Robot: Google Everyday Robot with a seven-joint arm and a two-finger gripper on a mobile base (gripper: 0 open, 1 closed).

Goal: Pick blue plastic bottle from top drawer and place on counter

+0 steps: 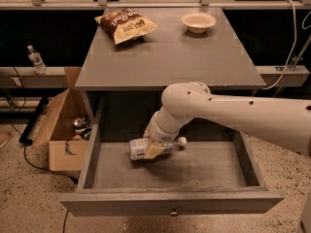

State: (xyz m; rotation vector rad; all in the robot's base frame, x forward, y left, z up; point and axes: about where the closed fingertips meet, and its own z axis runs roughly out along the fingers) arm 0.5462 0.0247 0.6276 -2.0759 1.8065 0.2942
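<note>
Small clear bottle (35, 59): upright on a ledge, far left of the top drawer (171, 202) and higher than it.
Cardboard box (59, 130): open, on the speckled floor, just beside the drawer's left wall; cans lie inside it.
Chip bag (125, 24): flat on the counter (170, 62), above and behind the drawer's left half.
Top drawer: pulled fully out toward the camera, worn grey floor showing, a small metal knob (173, 211) on its front.
Blue plastic bottle (137, 148): inside the drawer, left of its middle and nearer the back, lying on its side with the white cap (181, 141) pointing to the drawer's right wall.
Gripper (154, 152): down in the drawer, over the bottle's middle; a tan finger lies across the near side of the label and the claw looks clamped around the bottle.
Arm (243, 113): cream-coloured, enters from the right over the drawer's right wall and bends down into the drawer.
Bowl (198, 21): pale, on the counter, above and behind the drawer's right half.
Cable (291, 42): hangs beyond the drawer's right side, up by the counter's edge.
</note>
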